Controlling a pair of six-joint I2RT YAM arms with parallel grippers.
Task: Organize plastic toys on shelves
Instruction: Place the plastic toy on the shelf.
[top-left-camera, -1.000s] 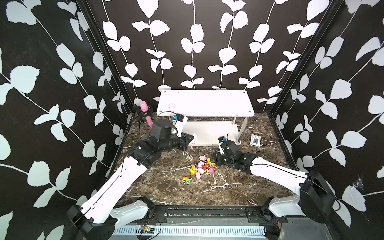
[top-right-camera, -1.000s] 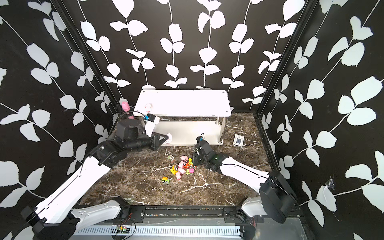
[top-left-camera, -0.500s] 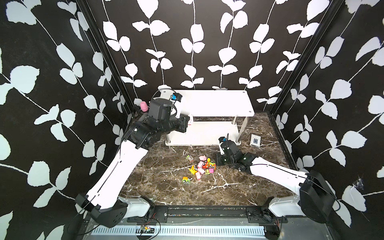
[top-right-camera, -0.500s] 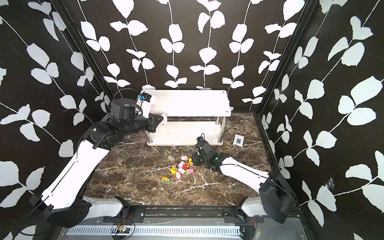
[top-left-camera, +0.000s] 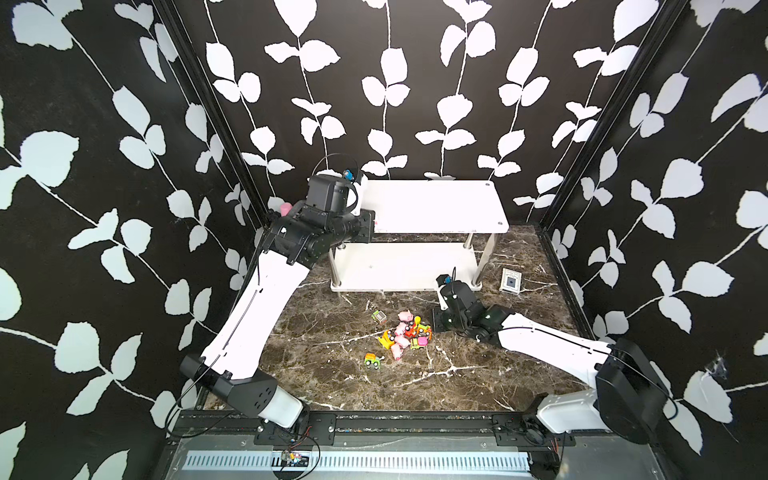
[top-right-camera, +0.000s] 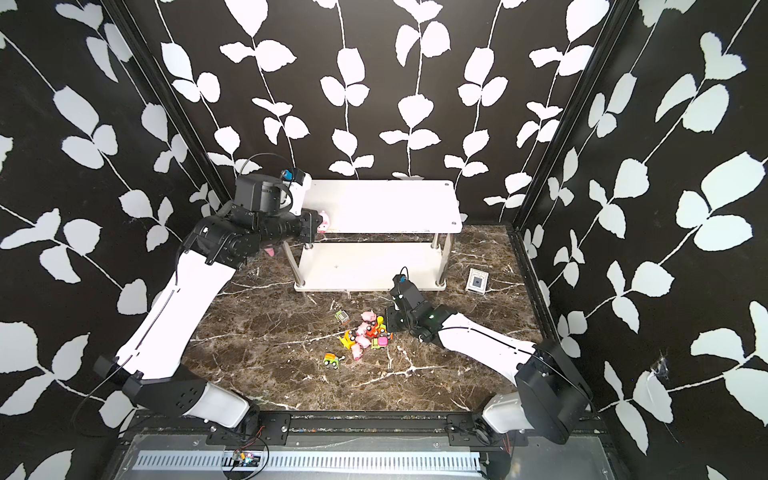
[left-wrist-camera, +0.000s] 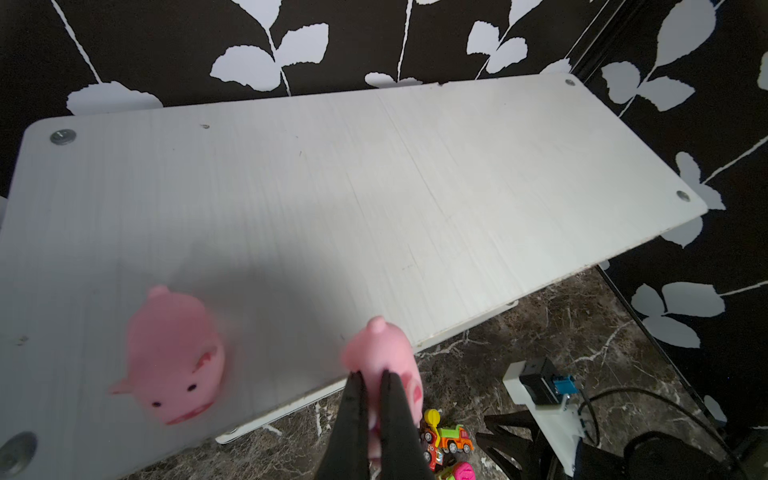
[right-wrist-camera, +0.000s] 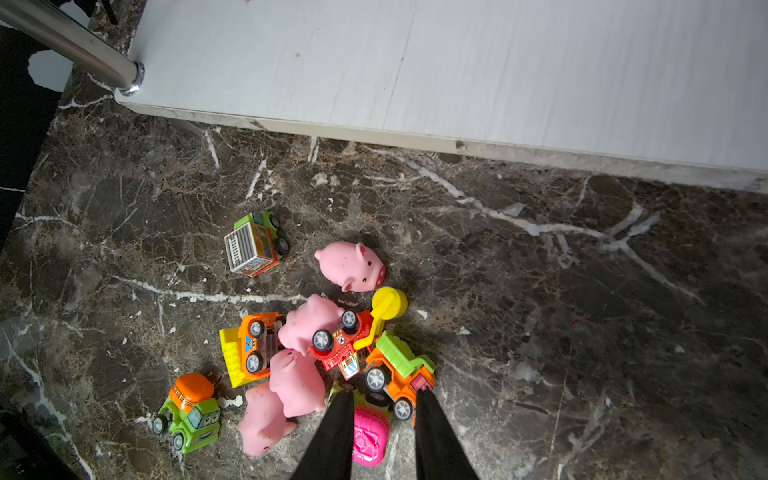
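Left claw (left-wrist-camera: 370, 382) pinches a rounded pink pig (left-wrist-camera: 380, 349) at the 7 o'clock edge of the smooth white top board (left-wrist-camera: 415, 187), with open board toward 2 o'clock. Right claw (right-wrist-camera: 382, 397) stands part-open over the toy pile (right-wrist-camera: 299, 332).

The shelves (top-left-camera: 436, 203) stand at 12 o'clock on the table (top-left-camera: 478, 374), the toy heap (top-left-camera: 405, 332) before them, a card box (top-left-camera: 510, 282) at the heap's 2 o'clock. A box truck (top-left-camera: 379, 316) lies apart at its 10 o'clock, a mixer truck (top-left-camera: 372, 360) at 7, and a pig (left-wrist-camera: 172, 357) sits on the top board (left-wrist-camera: 415, 174)
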